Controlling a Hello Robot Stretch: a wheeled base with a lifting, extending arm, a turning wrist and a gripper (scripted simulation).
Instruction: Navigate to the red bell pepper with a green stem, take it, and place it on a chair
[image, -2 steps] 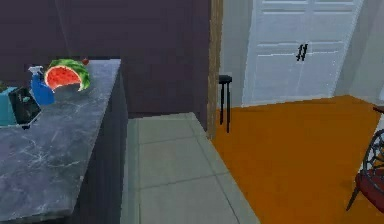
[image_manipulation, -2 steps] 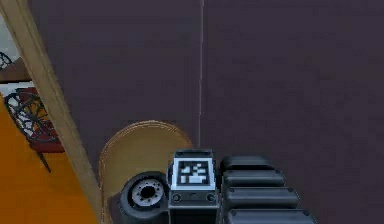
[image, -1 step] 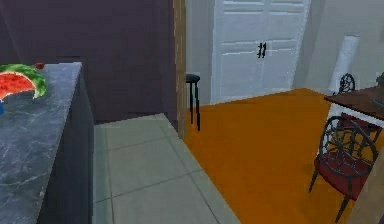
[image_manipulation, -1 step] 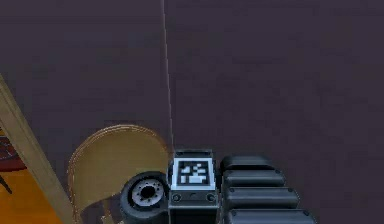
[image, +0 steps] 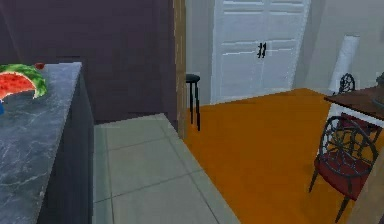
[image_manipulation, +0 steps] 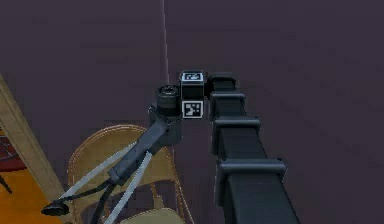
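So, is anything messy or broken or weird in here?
Nothing looks spilled, broken or tipped. The black stool and the dark chair stand upright, the white doors look shut, and a watermelon-like slice lies flat on the counter.

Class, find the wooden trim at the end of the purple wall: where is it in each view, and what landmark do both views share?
Forward view: the wooden trim stands upright just left of the middle, between the purple wall and white double doors.
Arm side view: the wooden trim slants along the left edge.
Shared landmark: the purple wall beside it.
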